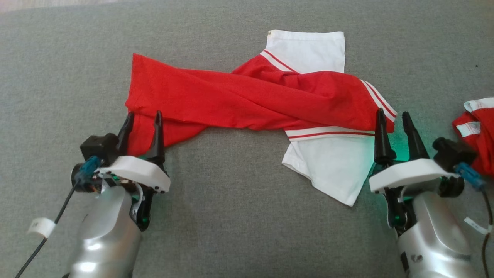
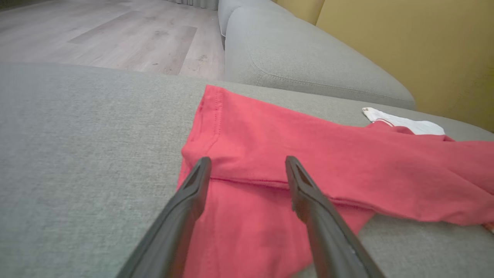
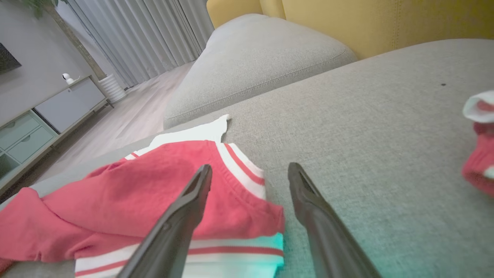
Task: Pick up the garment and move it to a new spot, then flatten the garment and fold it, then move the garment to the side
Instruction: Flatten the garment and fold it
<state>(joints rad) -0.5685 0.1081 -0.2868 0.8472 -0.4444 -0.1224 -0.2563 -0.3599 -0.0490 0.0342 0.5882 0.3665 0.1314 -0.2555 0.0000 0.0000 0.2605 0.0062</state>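
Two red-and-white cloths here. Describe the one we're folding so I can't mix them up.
On the grey cushion, look between the left gripper and right gripper. The garment lies stretched there, a long twisted red band with white striped panels at its right end; the other cloth is a small bunched heap at the right edge.

We see grey woven seat [image 1: 247, 231], broad and flat. We note second grey cushion [image 3: 254, 61] beyond it, rounded edge, stitched seam. Yellow padded panel [image 3: 347, 19] rises behind cushion. We see pale wood-plank floor [image 2: 115, 34] past seat edge. Pale pleated curtains [image 3: 146, 34] hang at far side. We note low cabinet [image 3: 58, 112] with pale green drawers against grey wall [image 3: 27, 46]. Small white device [image 3: 67, 78] sits on top. White ribbed cylinder [image 3: 112, 87] stands on floor beside cabinet. Light soft, even.
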